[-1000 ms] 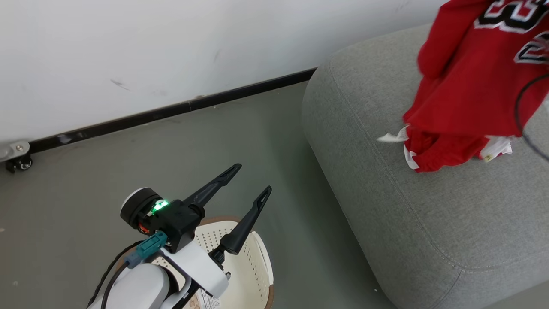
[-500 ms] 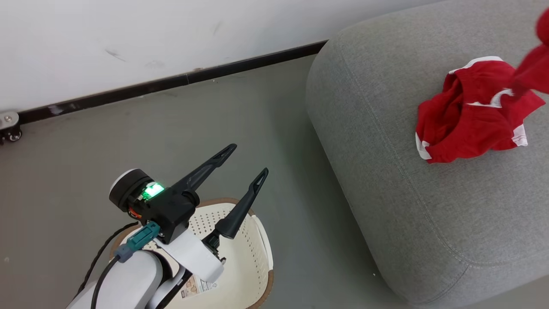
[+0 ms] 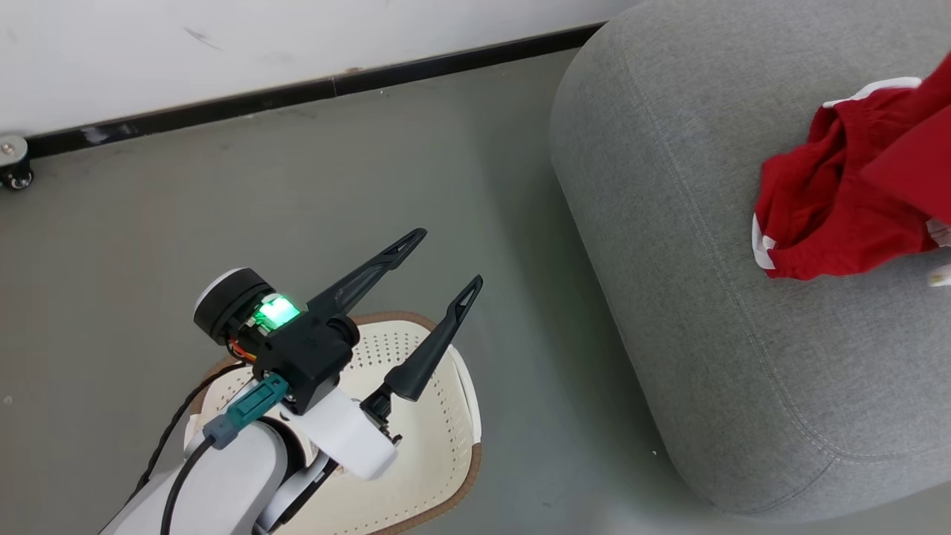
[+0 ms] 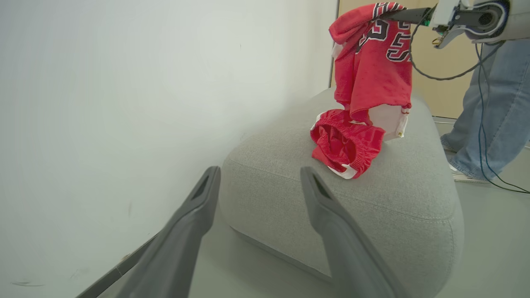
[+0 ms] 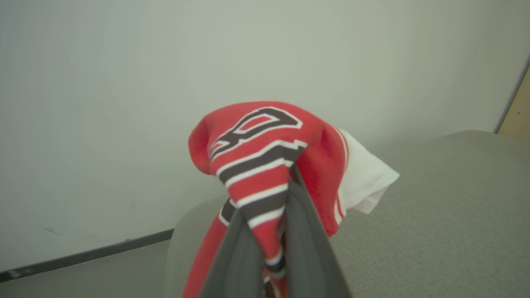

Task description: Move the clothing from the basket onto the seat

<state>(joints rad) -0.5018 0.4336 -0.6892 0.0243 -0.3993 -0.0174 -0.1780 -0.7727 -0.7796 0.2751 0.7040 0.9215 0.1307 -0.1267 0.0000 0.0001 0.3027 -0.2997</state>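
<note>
Right gripper (image 5: 286,188) jaws clench the jersey (image 4: 372,70) above shorts (image 4: 345,145) lying on the seat (image 4: 372,207). Left gripper (image 3: 447,259) jaws, released, hover over the basket (image 3: 438,453). A person's legs (image 4: 488,116) stand beyond the seat.

A scuffed white wall (image 3: 297,30) meets a grey floor (image 3: 223,193) along a black baseboard (image 3: 334,83); a caster (image 3: 16,177) stands beside it.

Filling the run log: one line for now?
left hand open, empty | right hand shut on jersey | shorts on seat
</note>
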